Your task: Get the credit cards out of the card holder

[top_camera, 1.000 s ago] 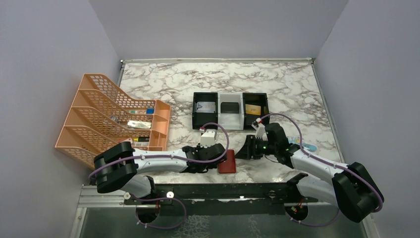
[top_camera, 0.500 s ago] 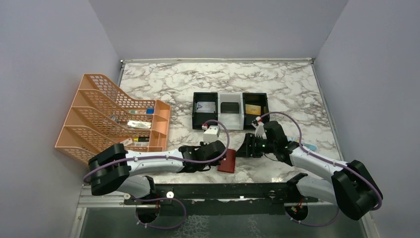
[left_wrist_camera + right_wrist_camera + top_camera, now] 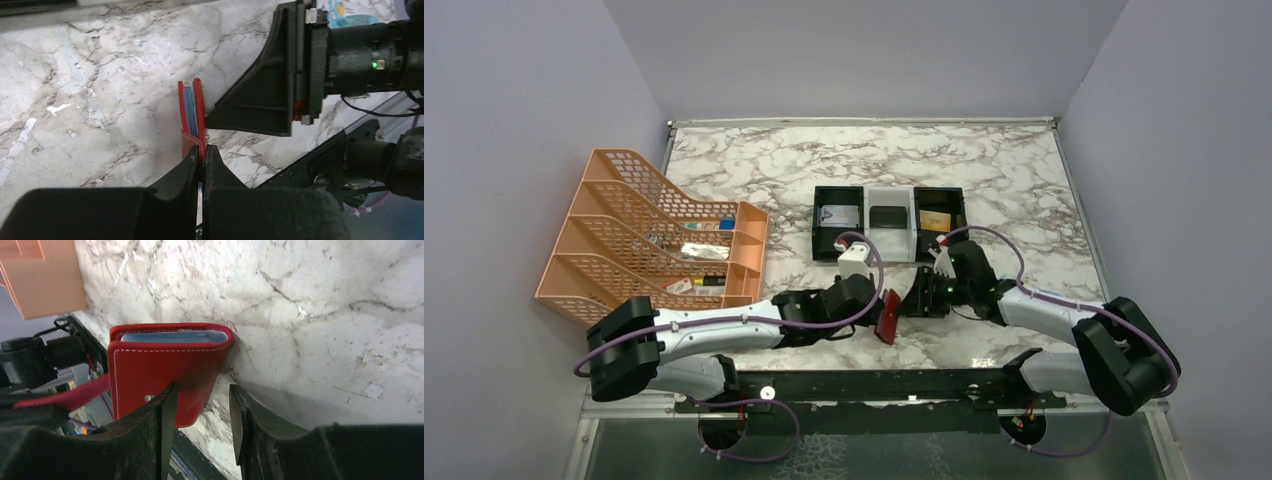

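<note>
Since the earlier frame, the card holder (image 3: 887,316) has been tipped from flat to standing on edge near the front of the worktop (image 3: 984,180). The left tool (image 3: 202,152) is clamped on one edge of it. The right tool (image 3: 202,390), fingers apart, sits just beside its outer face.

Bright red with pale stitching outside on the card holder (image 3: 160,365), pale blue between its leaves. White marble with grey-brown veins on the surface (image 3: 764,165). Black, white, black along the tray (image 3: 889,190); silvery-white, black and gold for the credit cards (image 3: 842,214) inside. Peach-orange mesh on the rack (image 3: 624,230). Matt black on the left claw (image 3: 201,152) and the right claw (image 3: 200,400).
</note>
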Action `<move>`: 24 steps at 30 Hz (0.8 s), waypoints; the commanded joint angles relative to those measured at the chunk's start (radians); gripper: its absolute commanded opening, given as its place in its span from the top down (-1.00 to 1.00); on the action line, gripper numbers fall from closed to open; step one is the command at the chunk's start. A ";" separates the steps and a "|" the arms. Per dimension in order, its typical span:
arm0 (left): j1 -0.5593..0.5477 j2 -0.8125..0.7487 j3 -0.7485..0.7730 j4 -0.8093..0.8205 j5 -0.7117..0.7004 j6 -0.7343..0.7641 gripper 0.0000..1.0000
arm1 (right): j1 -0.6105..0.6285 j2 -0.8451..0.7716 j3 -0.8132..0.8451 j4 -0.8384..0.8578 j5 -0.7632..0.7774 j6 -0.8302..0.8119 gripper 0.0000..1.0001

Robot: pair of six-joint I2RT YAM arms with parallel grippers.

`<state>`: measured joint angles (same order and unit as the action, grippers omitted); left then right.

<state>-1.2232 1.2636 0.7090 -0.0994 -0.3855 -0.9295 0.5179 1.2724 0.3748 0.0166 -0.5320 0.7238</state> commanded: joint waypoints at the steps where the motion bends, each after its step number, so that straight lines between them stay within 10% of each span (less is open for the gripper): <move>1: 0.002 0.009 0.064 0.082 0.047 0.045 1.00 | 0.001 -0.021 0.060 0.019 0.099 0.033 0.15; 13: 0.003 0.113 0.135 0.035 0.024 0.052 1.00 | 0.001 -0.305 0.137 -0.323 0.579 -0.034 0.01; 24: 0.003 0.026 0.036 -0.010 -0.044 0.008 1.00 | 0.000 -0.302 0.066 -0.142 0.217 -0.076 0.00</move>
<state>-1.2232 1.3487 0.7887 -0.0570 -0.3622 -0.8917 0.5179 0.9321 0.4706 -0.2073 -0.1574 0.6537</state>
